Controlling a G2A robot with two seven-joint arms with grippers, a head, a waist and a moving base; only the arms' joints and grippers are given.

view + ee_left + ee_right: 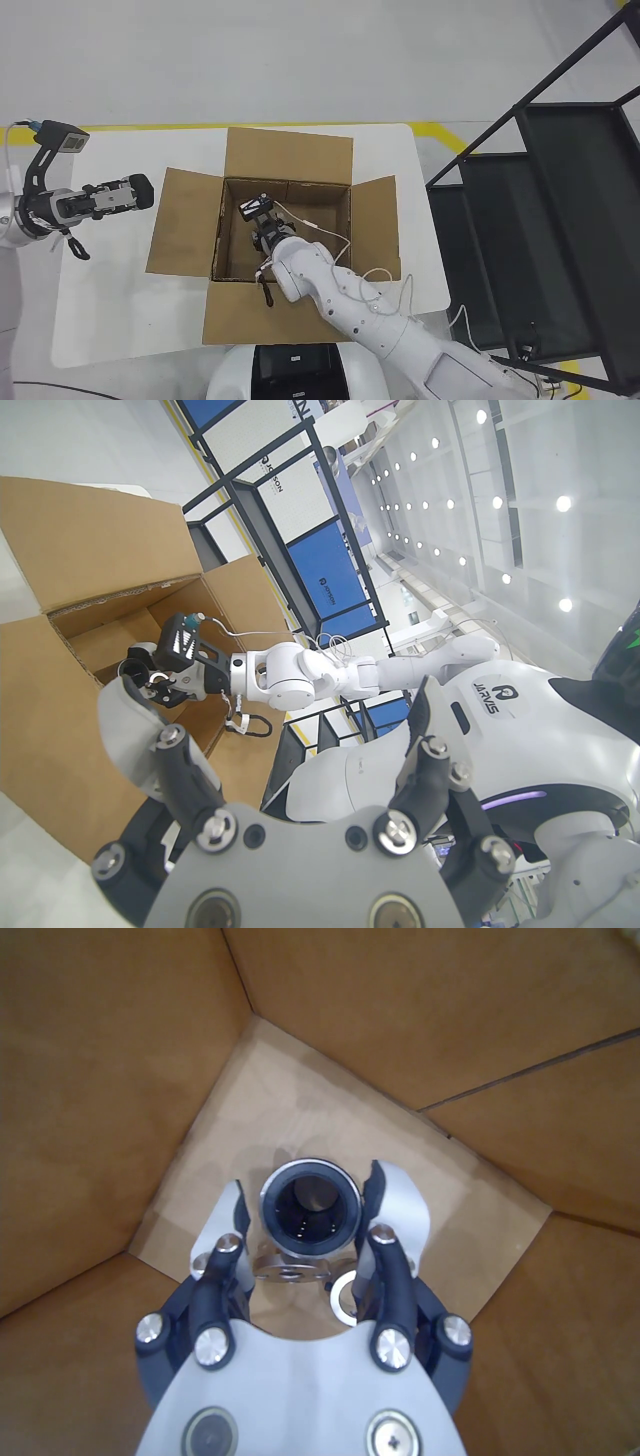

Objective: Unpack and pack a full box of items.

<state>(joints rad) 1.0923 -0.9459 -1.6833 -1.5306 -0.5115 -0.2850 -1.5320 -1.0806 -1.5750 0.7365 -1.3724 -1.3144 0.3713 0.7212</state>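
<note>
An open cardboard box (288, 155) stands on the white table (110, 310). My right gripper (262, 238) is down inside the box, opening around a black-and-silver flanged metal cylinder (310, 1208). The cylinder stands on the box floor (300, 1093) with its open end facing up and its flange (290, 1273) at the bottom. A small silver ring (345, 1300) sits beside the flange. In the left wrist view the right gripper (142, 675) and the cylinder (134, 667) show just inside the box (100, 550). My left gripper (135, 192) (275, 705) is open and holds nothing, left of the box.
All the box flaps are folded outward, the left flap (182, 220) lying closest to my left gripper. A dark metal rack (560, 210) stands off the table's right side. Bare table lies to the left and front left of the box.
</note>
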